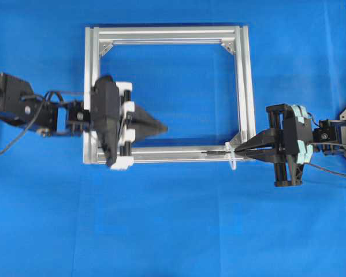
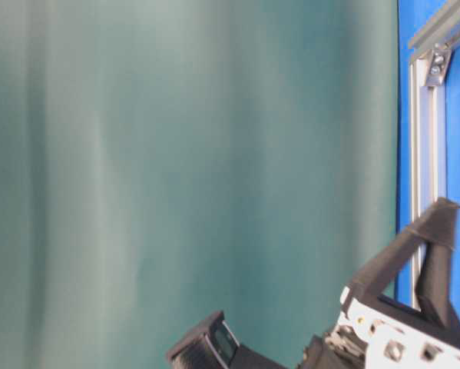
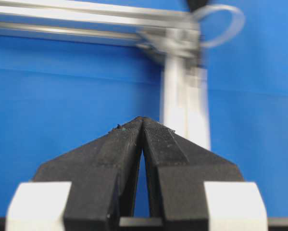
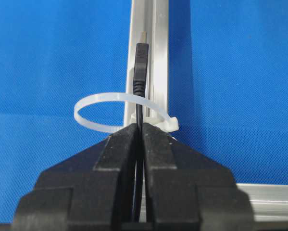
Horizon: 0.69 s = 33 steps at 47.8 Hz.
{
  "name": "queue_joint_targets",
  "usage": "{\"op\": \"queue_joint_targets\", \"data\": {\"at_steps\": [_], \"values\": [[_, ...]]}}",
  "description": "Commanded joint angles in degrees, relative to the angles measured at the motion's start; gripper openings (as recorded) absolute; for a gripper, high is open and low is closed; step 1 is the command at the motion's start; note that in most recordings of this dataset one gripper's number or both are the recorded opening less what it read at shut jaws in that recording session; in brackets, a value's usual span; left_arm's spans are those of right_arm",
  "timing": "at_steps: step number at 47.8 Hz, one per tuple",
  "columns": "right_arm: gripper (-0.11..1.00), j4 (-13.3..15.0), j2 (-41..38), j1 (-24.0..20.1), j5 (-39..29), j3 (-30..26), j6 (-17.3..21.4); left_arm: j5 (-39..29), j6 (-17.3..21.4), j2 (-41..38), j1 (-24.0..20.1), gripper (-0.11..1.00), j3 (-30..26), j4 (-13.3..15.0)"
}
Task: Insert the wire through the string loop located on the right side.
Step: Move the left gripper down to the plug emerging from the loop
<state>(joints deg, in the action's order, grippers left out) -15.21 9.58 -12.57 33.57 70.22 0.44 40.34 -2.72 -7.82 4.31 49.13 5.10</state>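
- At the lower right corner of the silver frame in the overhead view, the right gripper is clamped on the wire. The wire's long axis runs left along the bottom bar, past the string loop. The left gripper is shut and empty, well apart at centre left, so the right arm is the nearer one.
- Table-level view: only the left gripper, with jaws together, and a frame bar appear at the right edge. Neither wire nor loop is visible.
- Left wrist view: the closed fingertips point toward the frame corner; the loop lies at upper right, blurred.
- Right wrist view: the jaws pinch the wire just behind the loop. The plug tip lies beyond the loop, apparently through it, along the bar.
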Motion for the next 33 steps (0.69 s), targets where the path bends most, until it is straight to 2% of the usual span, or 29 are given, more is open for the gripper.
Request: {"op": "queue_joint_targets", "data": {"at_steps": [1, 22, 33], "values": [[-0.04, 0.1, 0.4, 0.1, 0.4, -1.0, -0.1, 0.2, -0.4, 1.6, 1.9, 0.00, -0.4, -0.1], [-0.04, 0.1, 0.4, 0.1, 0.3, -0.9, -0.1, -1.7, -1.8, 1.1, 2.8, 0.00, -1.9, -0.1], [-0.04, 0.1, 0.4, 0.1, 0.3, -0.9, -0.1, -3.4, -1.8, -0.5, 2.8, 0.00, -6.6, -0.1]]}}
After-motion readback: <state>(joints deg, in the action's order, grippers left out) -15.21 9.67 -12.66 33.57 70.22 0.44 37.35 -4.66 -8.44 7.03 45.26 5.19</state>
